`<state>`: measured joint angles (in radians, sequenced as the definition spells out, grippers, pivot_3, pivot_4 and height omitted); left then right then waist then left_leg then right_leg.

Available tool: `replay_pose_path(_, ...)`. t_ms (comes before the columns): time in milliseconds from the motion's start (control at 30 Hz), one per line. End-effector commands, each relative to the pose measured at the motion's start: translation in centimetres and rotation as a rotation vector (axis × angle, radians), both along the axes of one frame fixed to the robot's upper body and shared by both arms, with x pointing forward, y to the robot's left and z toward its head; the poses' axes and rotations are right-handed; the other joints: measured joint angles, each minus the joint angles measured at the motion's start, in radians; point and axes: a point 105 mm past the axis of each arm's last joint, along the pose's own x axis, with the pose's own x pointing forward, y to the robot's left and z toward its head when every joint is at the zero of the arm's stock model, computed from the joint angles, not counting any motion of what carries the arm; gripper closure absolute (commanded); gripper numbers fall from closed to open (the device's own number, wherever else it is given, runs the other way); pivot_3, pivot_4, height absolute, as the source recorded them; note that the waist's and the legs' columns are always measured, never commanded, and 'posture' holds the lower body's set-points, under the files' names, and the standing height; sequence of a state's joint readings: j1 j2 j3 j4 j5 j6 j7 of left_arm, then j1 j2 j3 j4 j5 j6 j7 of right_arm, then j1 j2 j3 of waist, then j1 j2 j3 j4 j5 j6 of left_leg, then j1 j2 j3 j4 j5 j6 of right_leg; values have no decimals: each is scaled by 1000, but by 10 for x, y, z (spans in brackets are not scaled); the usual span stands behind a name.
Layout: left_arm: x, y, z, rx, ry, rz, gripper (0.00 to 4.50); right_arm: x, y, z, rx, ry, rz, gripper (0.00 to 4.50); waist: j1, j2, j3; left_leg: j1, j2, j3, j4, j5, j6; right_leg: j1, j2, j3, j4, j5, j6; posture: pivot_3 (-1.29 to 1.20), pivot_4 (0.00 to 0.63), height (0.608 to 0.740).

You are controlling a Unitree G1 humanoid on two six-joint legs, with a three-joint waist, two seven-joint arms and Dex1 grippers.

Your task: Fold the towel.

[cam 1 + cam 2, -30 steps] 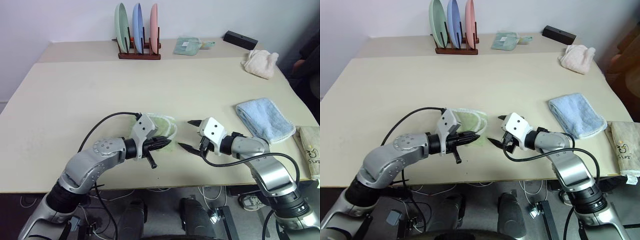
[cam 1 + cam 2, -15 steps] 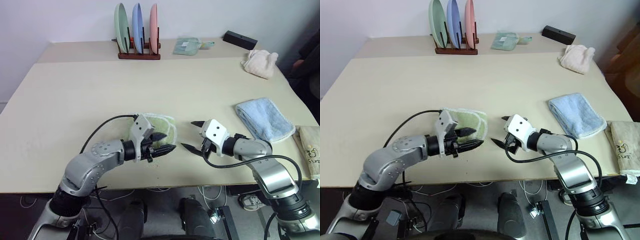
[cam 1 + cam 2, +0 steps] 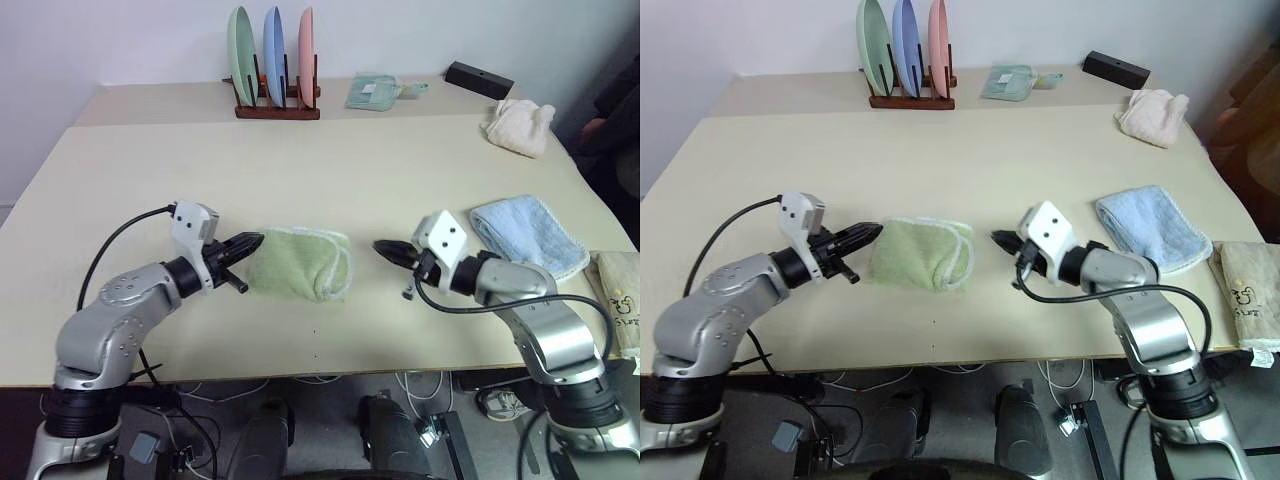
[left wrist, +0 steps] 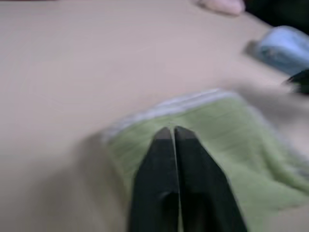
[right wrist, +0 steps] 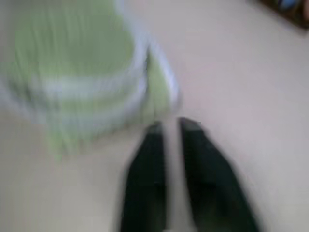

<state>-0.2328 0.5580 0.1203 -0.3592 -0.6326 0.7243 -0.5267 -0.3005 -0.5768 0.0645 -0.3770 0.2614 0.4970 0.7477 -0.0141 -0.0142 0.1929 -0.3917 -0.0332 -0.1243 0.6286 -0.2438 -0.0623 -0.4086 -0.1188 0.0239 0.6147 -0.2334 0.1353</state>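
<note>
A: Where do we have the towel (image 3: 300, 264)?

B: Light green one, folded into a compact bundle, lying on the bench (image 3: 330, 170) near the front edge, between the two arms. Whitish trim faces the right side.

A: Left arm pose?

B: Elbow bent and out to the side, forearm running inward over the bench. The left gripper (image 3: 248, 243) points roughly level toward the towel's left end, tips just beside the cloth. Jaws pressed together, nothing between them.

A: Right?

B: Mirror of that. Forearm angled in from the right, right gripper (image 3: 384, 248) aimed at the towel's trimmed end with bare bench between tip and cloth. We read its jaws as nearly shut but still slightly apart, empty.

A: Nearby clutter?

B: Light blue towel (image 3: 530, 236) just beyond the right wrist, well apart from the green one.
</note>
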Motion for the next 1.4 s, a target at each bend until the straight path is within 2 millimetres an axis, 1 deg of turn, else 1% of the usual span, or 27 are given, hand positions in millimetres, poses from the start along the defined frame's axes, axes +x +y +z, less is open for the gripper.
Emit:
replay_pose_path(33, 2, -18, 5, 21, -86, -37, 4500, -6, 33, 25, 108, -30, 79, 4456, 1, 0, 0, 0, 0, 0, 0, 0, 0, 0, 0, 0, 0, 0, 0, 0, 150, 740)
replay_pose_path(67, 2, -23, 2, 24, -88, -52, 4500, -6, 41, 24, 123, -16, 89, 4456, 1, 0, 0, 0, 0, 0, 0, 0, 0, 0, 0, 0, 0, 0, 0, 0, 150, 740)
replay_pose_path(133, 4, -35, -7, 29, -82, -71, 4500, 0, 59, 11, 128, 32, 90, 4456, 0, 0, 0, 0, 0, 0, 0, 0, 0, 0, 0, 0, 0, 0, 0, 0, 150, 740)
replay_pose_path(200, 6, -44, -19, 59, -74, -81, 4500, 7, 72, -14, 52, 65, 79, 4456, 0, 0, 0, 0, 0, 0, 0, 0, 0, 0, 0, 0, 0, 0, 0, 0, 150, 740)
replay_pose_path(267, 8, -44, -34, 109, -63, -74, 4500, 13, 77, -34, 15, 96, 54, 4456, 1, 0, 0, 0, 0, 0, 0, 0, 0, 0, 0, 0, 0, 0, 0, 0, 150, 740)
replay_pose_path(367, 11, -38, -58, 194, -40, -45, 4500, 18, 76, -64, -33, 147, 14, 4456, 0, 0, 0, 0, 0, 0, 0, 0, 0, -1, 0, 0, 0, 0, 0, 0, 150, 740)
replay_pose_path(433, 11, -34, -68, 191, -23, -24, 4500, 19, 68, -80, -60, 173, -12, 4456, 0, 0, -1, 0, 0, 0, 0, 0, 0, -1, 0, 0, 0, 0, 1, 0, 150, 740)
replay_pose_path(500, 11, -31, -74, 164, -1, -5, 4500, 19, 61, -89, -82, 182, -32, 4456, -1, 1, -2, 1, 0, 0, 0, 0, 0, 0, 0, 0, 0, 0, 1, 0, 150, 740)
replay_pose_path(533, 10, -31, -75, 158, 1, -5, 4500, 18, 58, -90, -91, 174, -33, 4456, 0, 1, -3, 2, 0, 0, 0, 0, 0, 1, 0, 0, 1, 0, 1, 0, 150, 740)
replay_pose_path(567, 9, -31, -77, 157, 1, -7, 4500, 18, 57, -90, -94, 165, -32, 4456, 0, 2, -3, 2, 0, 0, 0, 0, 0, 1, 0, 0, 1, 0, 1, 0, 150, 740)
replay_pose_path(667, 5, -28, -72, 124, -16, -5, 4500, 19, 56, -68, -38, 95, -23, 4456, -1, 2, -4, 2, 0, 0, 0, 0, 0, 2, 0, 0, 1, 0, 1, 0, 150, 740)
replay_pose_path(700, 5, -27, -65, 93, -27, 5, 4500, 19, 56, -59, -8, 84, -16, 4456, -1, 2, -4, 2, 0, 0, 0, 0, 0, 2, 0, 0, 1, 0, 1, 0, 150, 740)
replay_pose_path(733, 7, -21, -55, 28, -28, 31, 4500, 17, 55, -47, 29, 80, 3, 4228, -1, 2, -4, 2, 0, 0, 0, 0, 0, 2, 0, 0, 1, 0, 1, 0, 150, 740)
replay_pose_path(800, 9, -7, -35, -79, -30, 82, 3995, 10, 52, -29, 54, 52, 51, 3641, -1, 2, -2, 2, 0, 0, 0, 0, 0, 1, 0, 0, 1, 0, 1, 0, 150, 740)
replay_pose_path(833, 9, -2, -29, -109, -26, 95, 3667, 8, 51, -24, 51, 42, 66, 3157, -2, 1, -2, 1, 0, -1, 1, 0, 0, 0, 0, 0, 2, 0, 1, 0, 150, 740)
replay_pose_path(867, 9, 3, -23, -131, -24, 110, 3231, 6, 50, -21, 48, 36, 73, 2709, -3, 1, -2, 1, 0, -1, 0, 0, 0, 0, 0, 0, 2, 0, 1, 0, 150, 740)
replay_pose_path(900, 11, 16, -16, -167, -15, 154, 2668, 1, 47, -13, 48, 28, 96, 2111, -4, 1, -2, 1, 0, -1, 0, 0, 0, 0, 0, 0, 2, 0, 1, 0, 150, 740)
replay_pose_path(933, 12, 27, -12, -193, -6, 187, 2180, -4, 45, -8, 42, 23, 117, 1615, -4, 2, -2, 1, 0, -1, 0, 0, 0, 0, 0, 0, 2, 0, 1, 0, 150, 740)
replay_pose_path(967, 12, 34, -9, -214, 7, 207, 1657, -9, 44, -4, 33, 19, 136, 1118, -5, 1, -2, 1, 0, -1, 0, 0, 0, 0, 0, 0, 2, 0, 2, 0, 150, 740)
replay_pose_path(1033, 12, 42, -13, -231, 62, 232, 643, -12, 42, 1, 17, -2, 142, 71, -4, 1, -2, 1, 0, -1, 0, 0, 0, 0, 0, -1, 2, 0, 2, 0, 150, 740)
replay_pose_path(1067, 13, 43, -16, -230, 81, 240, 111, -12, 41, 3, 13, -9, 139, 0, -3, 1, -2, 1, 0, -1, 0, 0, 0, 0, 0, -1, 2, 0, 2, 0, 150, 740)
replay_pose_path(1100, 14, 43, -24, -205, 125, 256, 41, -13, 41, 4, 5, -17, 144, 0, -3, 1, -2, 1, 0, -1, 0, 0, 0, 0, 0, -1, 2, 0, 2, 0, 150, 740)
replay_pose_path(1167, 15, 41, -37, -173, 194, 260, 41, -15, 42, 5, -7, -27, 154, 0, 0, 1, -2, 1, 0, -1, 1, 0, 0, 0, 0, -1, 2, 0, 2, 0, 150, 740)
replay_pose_path(1233, 12, 29, -46, -199, 267, 213, 41, -15, 43, 5, -24, -41, 156, 0, 0, 1, -2, 1, 0, -1, 1, 0, 0, 0, 0, -1, 2, 0, 2, 0, 150, 740)
replay_pose_path(1300, 9, 14, -50, -261, 331, 159, 41, -15, 43, 3, -37, -47, 156, 0, 2, 1, -2, 1, 0, -1, 1, 0, 0, 0, 0, -1, 2, 0, 2, 0, 150, 740)
replay_pose_path(1400, 7, -4, -51, -311, 380, 102, 41, -18, 44, -1, -51, -47, 157, 0, 3, 1, -2, 1, 0, -1, 1, 0, 0, 1, 0, -1, 2, 0, 2, 0, 150, 740)
